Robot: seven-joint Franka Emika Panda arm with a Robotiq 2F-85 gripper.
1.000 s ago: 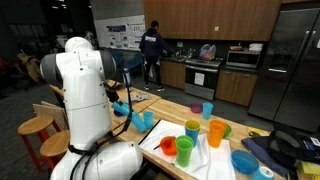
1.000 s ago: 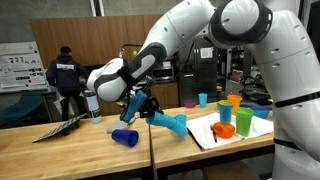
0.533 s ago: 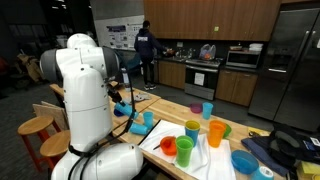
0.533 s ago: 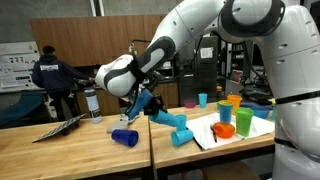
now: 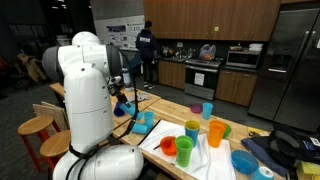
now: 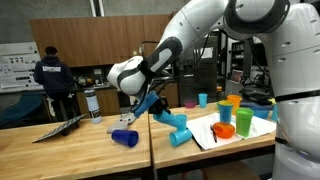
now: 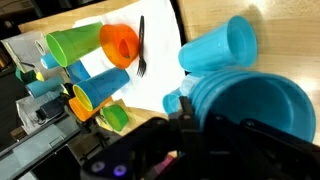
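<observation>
The white robot arm (image 6: 225, 30) bends over a long wooden desk (image 6: 60, 150). At one end lies a white sheet (image 6: 205, 135) crowded with coloured cups (image 6: 243, 121). Over the last second the arm has moved a little sideways. Its gripper (image 6: 148, 103) is almost closed, pinching the rim of a stack of light blue cups (image 6: 170, 119), which now hangs tilted, clear of the desk. Another light blue cup (image 6: 180, 137) lies just beneath it. A dark blue cup (image 6: 124, 137) lies on its side nearby.

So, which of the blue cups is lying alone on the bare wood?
The dark blue cup, on its side, away from the rest. A stack of light blue cups is held in the pincer, and another light blue cup lies near the white sheet.
</observation>
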